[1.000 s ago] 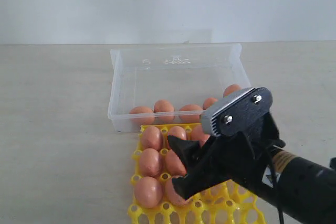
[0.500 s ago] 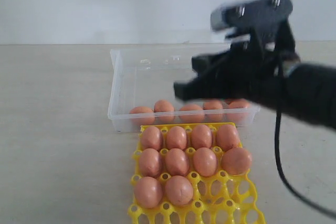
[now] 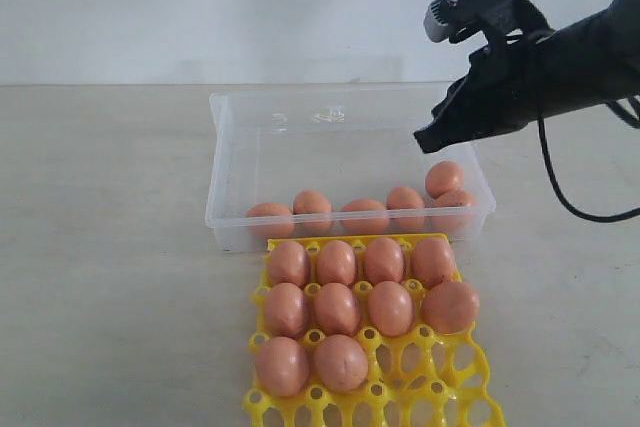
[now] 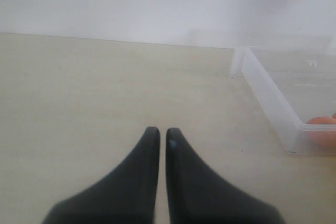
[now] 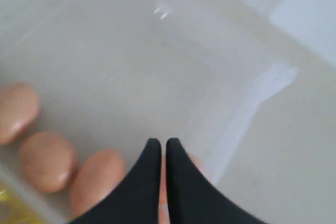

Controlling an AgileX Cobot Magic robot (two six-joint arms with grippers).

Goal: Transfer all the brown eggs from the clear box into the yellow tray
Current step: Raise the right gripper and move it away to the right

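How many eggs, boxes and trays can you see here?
Eggs: 16
Box: 1
Tray: 1
Total: 18

The right arm reaches in from two o'clock in the exterior view. The right gripper hangs in the air, pointing toward eight o'clock, jaws pressed together and empty. The left gripper is closed too, holding nothing.
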